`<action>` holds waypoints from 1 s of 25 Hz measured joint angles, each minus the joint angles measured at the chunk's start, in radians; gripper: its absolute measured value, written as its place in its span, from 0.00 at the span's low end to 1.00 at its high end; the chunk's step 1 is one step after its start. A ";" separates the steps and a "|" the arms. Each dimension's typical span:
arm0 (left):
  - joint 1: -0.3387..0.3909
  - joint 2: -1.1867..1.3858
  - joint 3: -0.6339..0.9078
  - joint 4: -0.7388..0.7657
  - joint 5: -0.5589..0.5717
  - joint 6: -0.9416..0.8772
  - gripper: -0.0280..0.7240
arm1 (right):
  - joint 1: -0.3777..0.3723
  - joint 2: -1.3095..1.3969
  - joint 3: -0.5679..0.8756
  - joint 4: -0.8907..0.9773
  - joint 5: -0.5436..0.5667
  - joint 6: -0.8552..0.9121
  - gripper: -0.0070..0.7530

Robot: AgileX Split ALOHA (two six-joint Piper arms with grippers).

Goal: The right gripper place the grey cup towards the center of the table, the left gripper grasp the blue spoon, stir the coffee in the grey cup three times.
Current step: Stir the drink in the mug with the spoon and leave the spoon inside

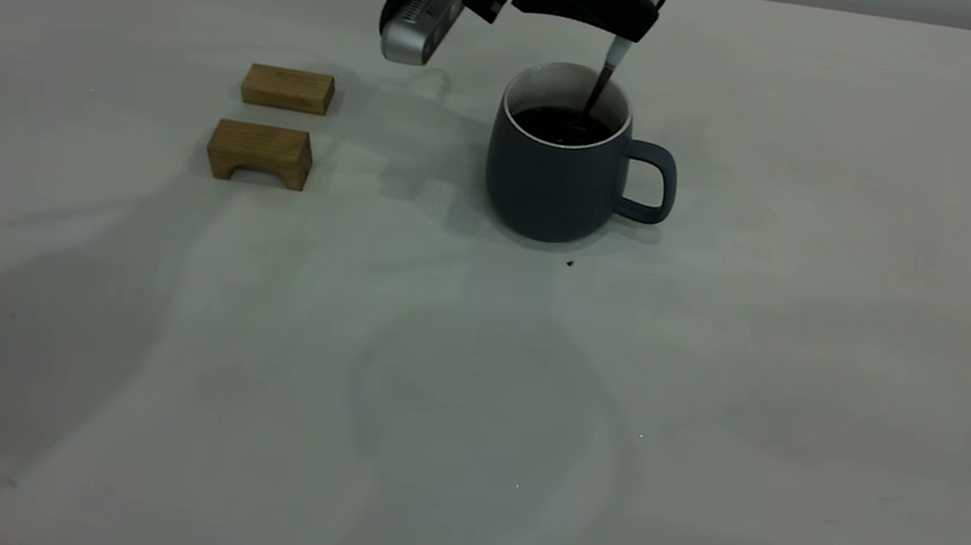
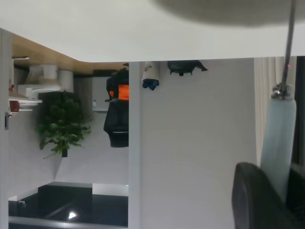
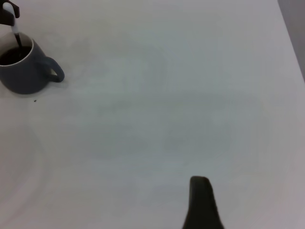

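The grey cup (image 1: 555, 181) looked smooth, matt glazed ceramic. Two blocks (image 1: 274, 124) showed bare wood grain. The counter (image 1: 720, 401) was plain and matt.

Approach from above the grey cup (image 1: 557, 171) is taken: the left gripper (image 1: 632, 16) hangs over its rim w/ the blue spoon (image 1: 615, 57) dipped in the coffee (image 1: 560, 124). Cup's handle side is free. Two wooden blocks (image 1: 274, 124) stand well apart on the other side. Front of the table (image 1: 712, 449) is bare.

The grey cup (image 1: 566, 173) stands mid-table (image 1: 720, 401). Two wooden blocks (image 1: 287, 89) lie to its left, one before the other. The blue spoon (image 1: 605, 76) dips into it.
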 joint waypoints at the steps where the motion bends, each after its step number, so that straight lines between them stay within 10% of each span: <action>1: -0.002 0.000 0.000 0.004 0.000 -0.005 0.23 | 0.000 0.000 0.000 0.000 0.000 0.000 0.77; 13: 0.009 0.000 -0.001 0.172 0.000 -0.276 0.23 | 0.000 0.000 0.000 0.000 0.000 0.000 0.77; 25: 0.018 0.000 -0.001 0.099 0.000 0.060 0.22 | 0.000 0.000 0.000 0.000 0.000 -0.001 0.77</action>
